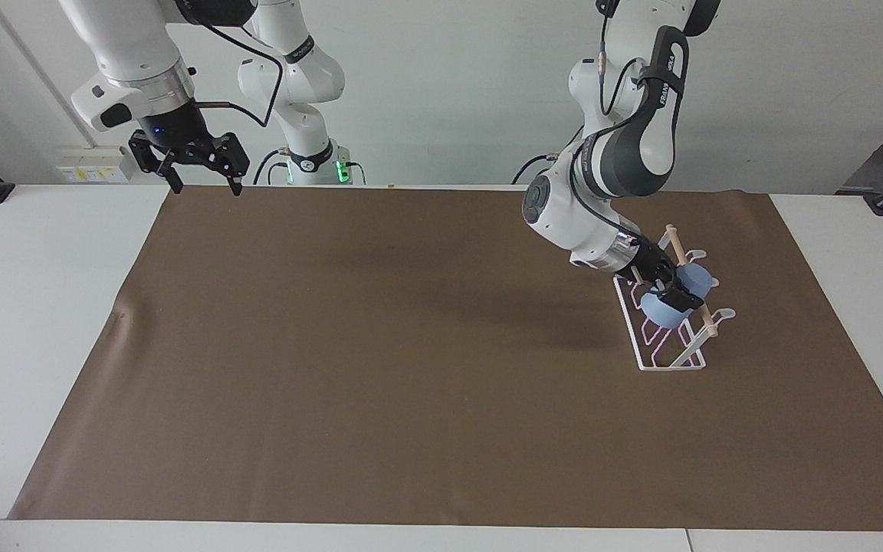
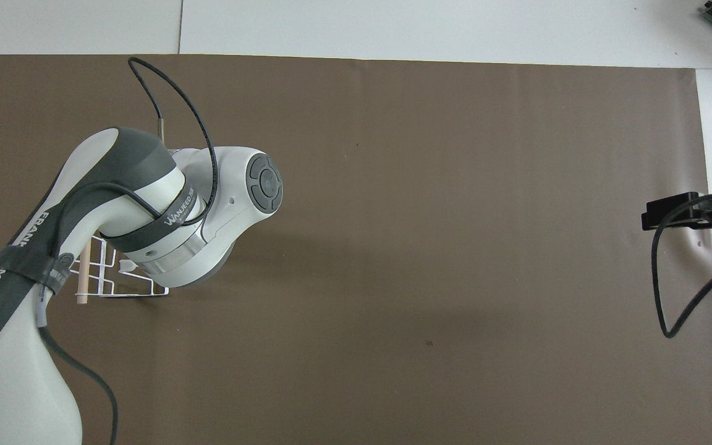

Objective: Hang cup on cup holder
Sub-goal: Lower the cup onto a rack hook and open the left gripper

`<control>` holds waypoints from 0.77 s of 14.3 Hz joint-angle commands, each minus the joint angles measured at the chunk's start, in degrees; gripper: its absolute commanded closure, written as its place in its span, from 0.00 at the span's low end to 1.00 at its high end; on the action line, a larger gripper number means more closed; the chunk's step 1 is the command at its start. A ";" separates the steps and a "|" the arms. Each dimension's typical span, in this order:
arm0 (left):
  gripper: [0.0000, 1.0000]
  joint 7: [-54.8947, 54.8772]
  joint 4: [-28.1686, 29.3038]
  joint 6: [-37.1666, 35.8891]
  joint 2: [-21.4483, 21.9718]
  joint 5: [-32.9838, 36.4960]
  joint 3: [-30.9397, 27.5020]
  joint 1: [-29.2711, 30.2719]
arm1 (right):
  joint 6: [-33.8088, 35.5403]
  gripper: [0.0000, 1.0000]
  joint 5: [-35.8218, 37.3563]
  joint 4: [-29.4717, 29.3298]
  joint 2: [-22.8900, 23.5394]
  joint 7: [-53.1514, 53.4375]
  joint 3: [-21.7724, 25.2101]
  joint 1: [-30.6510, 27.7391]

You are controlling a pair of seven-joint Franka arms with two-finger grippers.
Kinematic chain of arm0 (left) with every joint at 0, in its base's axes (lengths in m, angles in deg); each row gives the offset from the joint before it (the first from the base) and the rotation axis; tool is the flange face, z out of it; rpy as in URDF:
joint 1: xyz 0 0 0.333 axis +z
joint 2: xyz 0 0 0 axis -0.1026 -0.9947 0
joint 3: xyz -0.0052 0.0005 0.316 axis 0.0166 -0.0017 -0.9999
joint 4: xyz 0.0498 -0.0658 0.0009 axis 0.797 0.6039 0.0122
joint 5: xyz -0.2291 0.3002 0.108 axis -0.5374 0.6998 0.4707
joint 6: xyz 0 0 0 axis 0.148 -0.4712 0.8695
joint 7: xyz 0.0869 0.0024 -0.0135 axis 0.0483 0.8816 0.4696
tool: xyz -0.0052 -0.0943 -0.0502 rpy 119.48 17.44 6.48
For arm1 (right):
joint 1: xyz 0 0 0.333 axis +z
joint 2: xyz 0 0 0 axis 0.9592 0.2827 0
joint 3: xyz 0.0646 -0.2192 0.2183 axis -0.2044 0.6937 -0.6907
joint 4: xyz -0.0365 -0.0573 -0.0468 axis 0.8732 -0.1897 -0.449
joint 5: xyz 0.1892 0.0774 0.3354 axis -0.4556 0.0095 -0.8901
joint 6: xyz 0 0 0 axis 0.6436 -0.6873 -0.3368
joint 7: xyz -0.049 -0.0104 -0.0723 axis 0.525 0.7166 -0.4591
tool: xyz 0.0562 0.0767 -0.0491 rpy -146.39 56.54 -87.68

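The light-blue cup (image 1: pixel 662 311) is tilted on its side over the slanted prongs of the white wire cup holder (image 1: pixel 664 357), against its wooden dowel (image 1: pixel 673 239). My left gripper (image 1: pixel 671 292) is shut on the cup, low over the holder. In the overhead view the left arm hides the cup and the gripper; only part of the holder (image 2: pixel 106 289) shows. My right gripper (image 1: pixel 207 182) is open and empty, held high over the mat's side edge at the right arm's end; it also shows in the overhead view (image 2: pixel 668 211).
A brown mat (image 1: pixel 380 368) covers most of the white table (image 1: pixel 35 307). The holder stands on the mat toward the left arm's end.
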 commanded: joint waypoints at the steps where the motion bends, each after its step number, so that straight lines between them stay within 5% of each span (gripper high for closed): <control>1: 1.00 -0.43 0.25 1.98 0.03 0.14 0.27 1.03 | -0.81 0.00 -0.10 1.86 -1.53 -1.30 -0.35 -0.51; 3: 0.94 -0.51 0.25 1.98 0.03 -0.22 0.36 1.12 | -0.72 0.00 -0.10 1.86 -1.53 -1.30 -0.35 -0.51; 4: 0.29 -0.52 0.25 2.07 0.03 -0.48 0.36 1.21 | -0.81 0.00 -0.10 1.86 -1.53 -1.30 -0.35 -0.51; 5: 0.00 -0.52 0.25 2.15 -0.05 -1.18 0.36 1.29 | -0.81 0.00 -0.10 1.86 -1.53 -1.30 -0.35 -0.51; 11: 0.00 -0.60 -0.45 2.16 -0.05 -2.15 0.36 1.12 | -0.81 0.00 -0.10 2.04 -1.62 -1.30 -0.35 -0.51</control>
